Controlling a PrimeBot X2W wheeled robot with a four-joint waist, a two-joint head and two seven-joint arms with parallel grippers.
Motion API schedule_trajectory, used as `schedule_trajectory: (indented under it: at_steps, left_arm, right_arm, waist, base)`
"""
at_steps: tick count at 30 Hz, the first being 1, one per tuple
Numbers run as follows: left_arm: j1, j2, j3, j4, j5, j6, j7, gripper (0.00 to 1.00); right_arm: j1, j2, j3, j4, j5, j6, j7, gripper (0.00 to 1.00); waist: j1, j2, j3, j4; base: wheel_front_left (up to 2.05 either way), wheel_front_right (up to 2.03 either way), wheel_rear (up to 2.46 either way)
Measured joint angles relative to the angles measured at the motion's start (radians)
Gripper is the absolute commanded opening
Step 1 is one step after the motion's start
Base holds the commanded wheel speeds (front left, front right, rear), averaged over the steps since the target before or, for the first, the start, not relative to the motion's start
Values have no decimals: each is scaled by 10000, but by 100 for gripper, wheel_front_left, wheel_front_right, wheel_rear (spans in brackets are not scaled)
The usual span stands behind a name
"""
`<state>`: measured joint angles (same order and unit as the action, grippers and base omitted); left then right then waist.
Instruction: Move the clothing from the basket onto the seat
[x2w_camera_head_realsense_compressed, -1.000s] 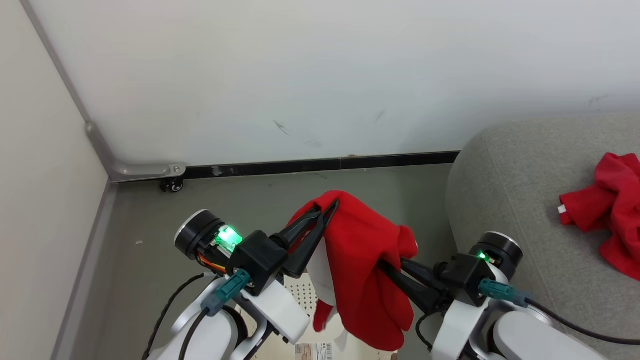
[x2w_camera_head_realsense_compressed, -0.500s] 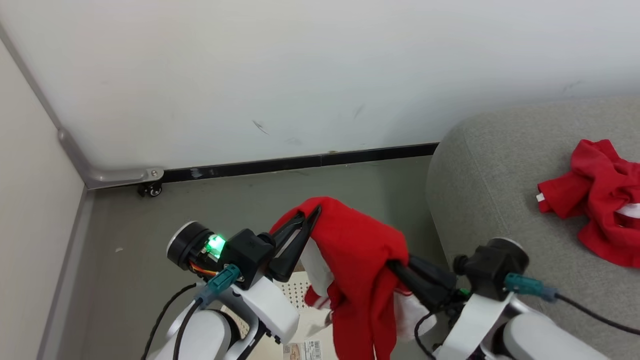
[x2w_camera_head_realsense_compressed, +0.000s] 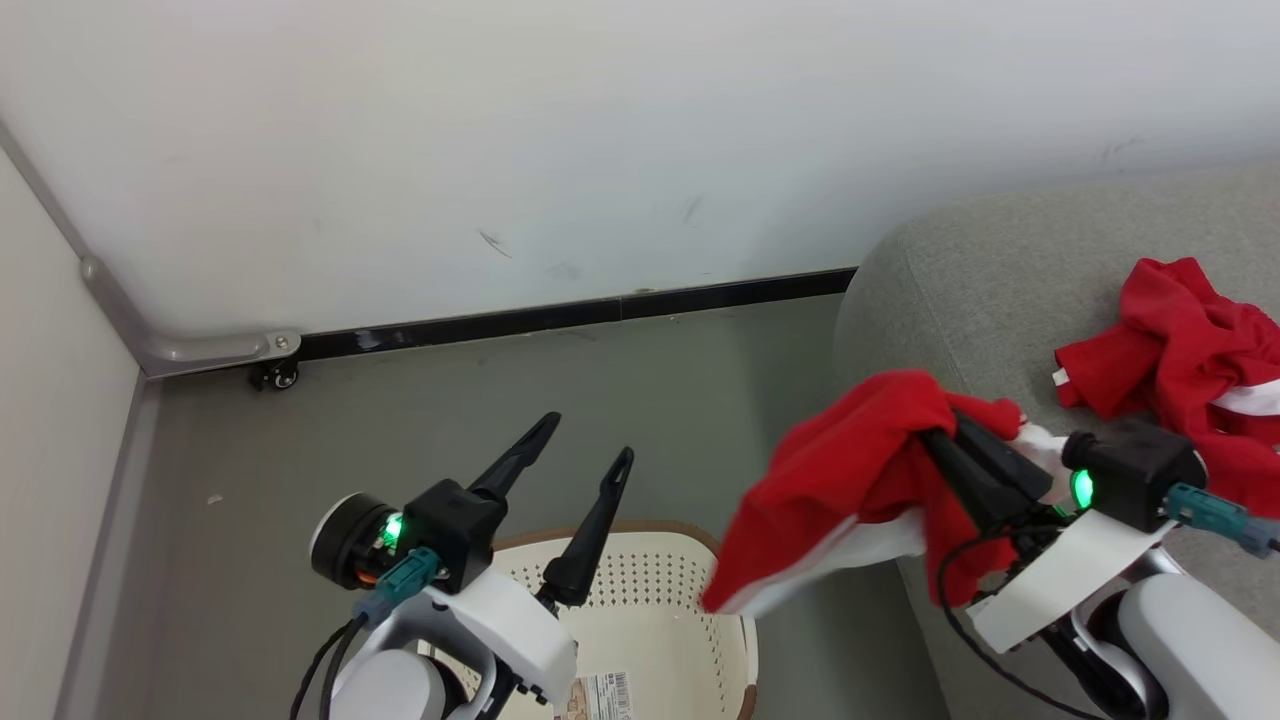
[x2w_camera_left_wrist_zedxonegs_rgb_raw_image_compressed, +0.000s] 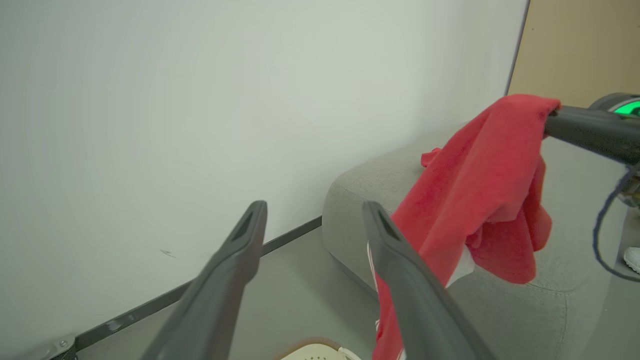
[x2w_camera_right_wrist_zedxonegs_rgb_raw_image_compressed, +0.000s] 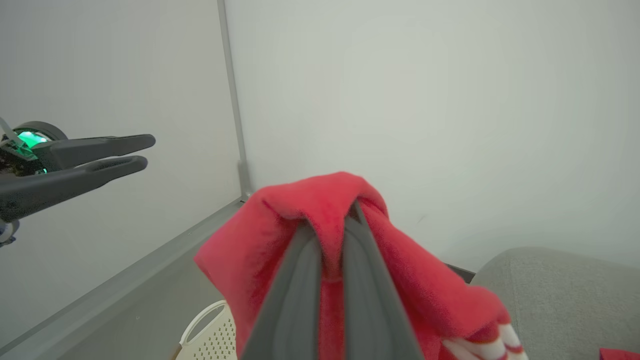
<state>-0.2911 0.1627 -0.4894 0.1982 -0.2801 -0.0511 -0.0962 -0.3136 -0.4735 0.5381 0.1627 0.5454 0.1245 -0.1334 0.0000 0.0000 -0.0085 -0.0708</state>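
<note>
The right end effector (x2w_camera_head_realsense_compressed: 942, 442) is closed tight on a red garment (x2w_camera_head_realsense_compressed: 850, 470). In the right wrist view, the two dark fingers are pressed together with a fold of fabric pinched between them. The left end effector (x2w_camera_head_realsense_compressed: 588, 437) is spread wide and holds nothing.

The coming move is judged to turn on one relation. The seat (x2w_camera_head_realsense_compressed: 1000, 280) lies to the right of and beyond the right end effector, with its rounded near edge just under that wrist. The held garment trails the other way, down and to the left of the fingertips. Its long axis slants from the pinch point towards the basket (x2w_camera_head_realsense_compressed: 640, 610), and its lowest white-edged corner hangs just beside the basket's rim, over the floor (x2w_camera_head_realsense_compressed: 420, 420). The right arm is much the nearer to the seat. It is judged that the garment must be carried further right before release, or the trailing end may slide off the rounded edge.

The garment is soft, fleecy and limp, red with a white panel and striped trim, and it drapes in loose folds. A second red garment (x2w_camera_head_realsense_compressed: 1180, 340) lies crumpled on the seat, beyond and to the right of the right end effector. The seat is covered in coarse grey woven upholstery. The basket, below the left end effector, is cream perforated plastic with a brown rim.
</note>
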Motion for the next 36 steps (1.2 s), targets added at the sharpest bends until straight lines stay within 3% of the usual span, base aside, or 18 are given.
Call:
schedule_trajectory:
  at_steps: [14, 36]
  left_arm:
    - [247, -42, 527, 127, -167, 512, -642, 100]
    - [247, -343, 491, 474, -255, 512, -1083, 100]
  right_arm:
    - [1106, 31, -1818, 52, -207, 0, -134, 0]
    - [2792, 813, -3139, -957, -894, 0, 96, 0]
  waist:
    - [0, 0, -2, -380]
    - [0, 0, -32, -1702]
  base:
    - [0, 0, 0]
    - [0, 0, 0]
